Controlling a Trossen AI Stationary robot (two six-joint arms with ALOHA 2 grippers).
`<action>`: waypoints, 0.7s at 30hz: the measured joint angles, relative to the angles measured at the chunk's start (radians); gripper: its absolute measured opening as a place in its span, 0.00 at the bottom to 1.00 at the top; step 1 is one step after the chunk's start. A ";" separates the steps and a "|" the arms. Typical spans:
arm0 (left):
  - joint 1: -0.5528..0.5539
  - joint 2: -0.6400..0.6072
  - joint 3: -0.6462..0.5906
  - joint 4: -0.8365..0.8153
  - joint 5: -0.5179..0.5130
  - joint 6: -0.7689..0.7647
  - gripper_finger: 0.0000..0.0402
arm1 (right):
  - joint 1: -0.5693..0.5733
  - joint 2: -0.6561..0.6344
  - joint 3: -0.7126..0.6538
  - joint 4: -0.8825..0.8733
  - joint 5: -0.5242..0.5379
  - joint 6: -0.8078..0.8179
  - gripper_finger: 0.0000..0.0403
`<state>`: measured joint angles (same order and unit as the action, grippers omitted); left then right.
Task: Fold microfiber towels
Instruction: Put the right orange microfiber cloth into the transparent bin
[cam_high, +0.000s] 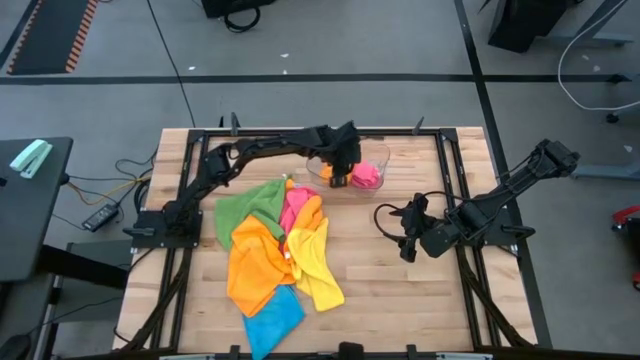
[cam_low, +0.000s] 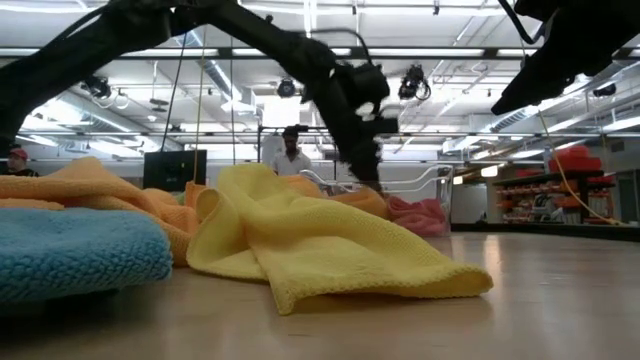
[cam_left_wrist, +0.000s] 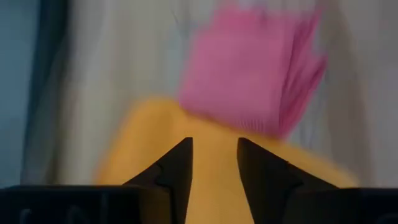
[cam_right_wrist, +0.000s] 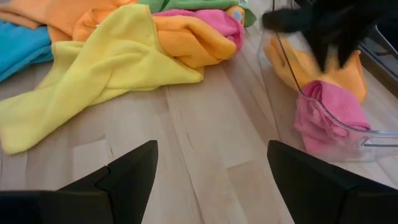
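High view shows our left gripper (cam_high: 339, 180) over the clear tray (cam_high: 378, 160), fingers slightly apart just above the folded orange towel (cam_left_wrist: 205, 155), pink towel (cam_high: 367, 175) beside it. Our right gripper (cam_high: 406, 232), fingers wide apart and holding nothing, waits nearer the loose towel pile (cam_high: 275, 250) beside the tray.

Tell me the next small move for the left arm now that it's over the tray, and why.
Probably close the left gripper on the orange towel in the clear tray. Its fingers stand apart over the orange towel, which lies in the tray beside a pink towel, so they have yet to grip it. The loose pile waits; the right gripper hangs open, idle.
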<state>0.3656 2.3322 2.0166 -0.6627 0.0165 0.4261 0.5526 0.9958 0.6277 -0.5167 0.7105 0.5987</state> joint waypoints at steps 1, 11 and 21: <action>0.000 0.000 0.031 -0.028 0.000 -0.001 0.31 | 0.000 0.000 0.000 0.000 0.000 0.000 0.77; 0.005 0.145 0.336 -0.356 -0.015 -0.027 0.17 | 0.000 0.000 0.000 0.000 0.000 -0.008 0.77; -0.028 0.185 0.339 -0.464 -0.168 -0.018 0.09 | 0.000 0.000 0.000 -0.002 0.019 -0.035 0.77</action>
<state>0.3373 2.5169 2.3555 -1.1271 -0.1519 0.4076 0.5522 0.9962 0.6273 -0.5191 0.7292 0.5638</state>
